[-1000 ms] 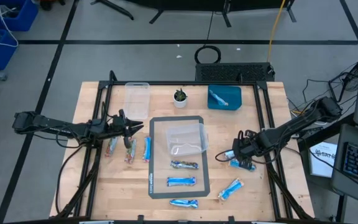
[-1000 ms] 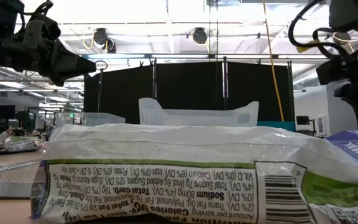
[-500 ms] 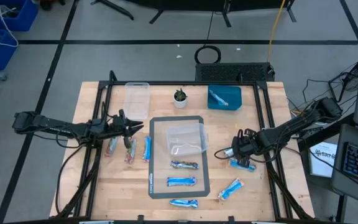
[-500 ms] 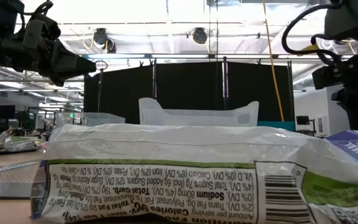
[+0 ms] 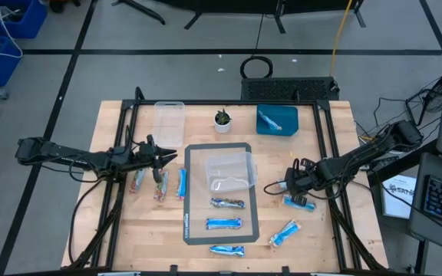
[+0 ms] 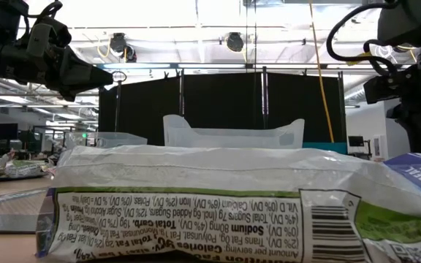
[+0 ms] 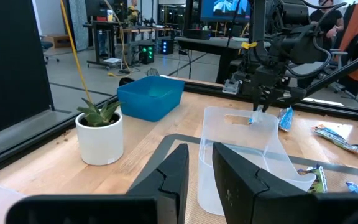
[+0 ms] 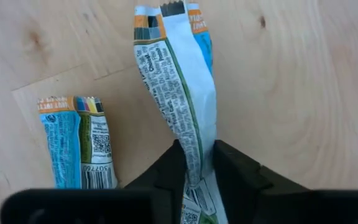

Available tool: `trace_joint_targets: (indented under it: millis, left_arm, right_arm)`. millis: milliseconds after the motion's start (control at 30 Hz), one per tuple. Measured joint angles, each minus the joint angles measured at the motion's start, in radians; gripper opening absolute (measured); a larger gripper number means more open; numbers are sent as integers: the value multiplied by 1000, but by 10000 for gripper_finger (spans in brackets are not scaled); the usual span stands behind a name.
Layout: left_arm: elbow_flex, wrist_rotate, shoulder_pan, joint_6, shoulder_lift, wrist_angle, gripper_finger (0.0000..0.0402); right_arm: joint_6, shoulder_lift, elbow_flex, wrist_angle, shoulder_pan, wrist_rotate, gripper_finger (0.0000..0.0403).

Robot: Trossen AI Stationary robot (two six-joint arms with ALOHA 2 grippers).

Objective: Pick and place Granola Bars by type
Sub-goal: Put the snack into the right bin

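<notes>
Granola bars lie in groups: three at the left [image 5: 159, 185], two on the grey mat [image 5: 225, 223] and one on the wood just in front of it, two at the right [image 5: 285, 232], [image 5: 298, 202]. One more bar [image 8: 188, 106], printed back showing, is in my right gripper [image 8: 199, 171], which points steeply down at the table's right [image 5: 291, 186] and is shut on it. My left gripper [image 5: 172, 157] hovers level at the left, above the bars there. In the left wrist view its fingers [image 7: 202, 177] stand a narrow gap apart with nothing between them. My right gripper pinches the bar's wrapper near one end [image 8: 197, 158] between its two fingers, coming from above and pointing steeply down. The wrapper stands on edge and twisted in the hold. Its other end [image 8: 173, 18] lies flat near the wood; whether it rests there I cannot tell.
A clear tub [image 5: 229, 170] stands on the mat [image 5: 194, 230], another clear tub [image 5: 169, 123] at the far left. A small potted plant [image 5: 222, 120] and a blue bin [image 5: 276, 119] stand at the far edge. A loose bar [image 8: 79, 146] lies beside the held one.
My right gripper has edged a little toward the table's left edge, over the bars at the right.
</notes>
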Motion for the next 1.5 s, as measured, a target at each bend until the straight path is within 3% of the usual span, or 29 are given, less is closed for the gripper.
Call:
trace_joint_targets:
  millis: [267, 700, 1500]
  left_arm:
    - [0, 0, 0, 0, 0, 0, 79]
    - [0, 0, 0, 0, 0, 0, 79]
    - [0, 0, 0, 0, 0, 0, 79]
  right_arm:
    - [-40, 0, 0, 5, 0, 0, 8]
    - [-67, -13, 0, 11, 0, 24, 4]
    - [-134, -183, 0, 10, 0, 87, 2]
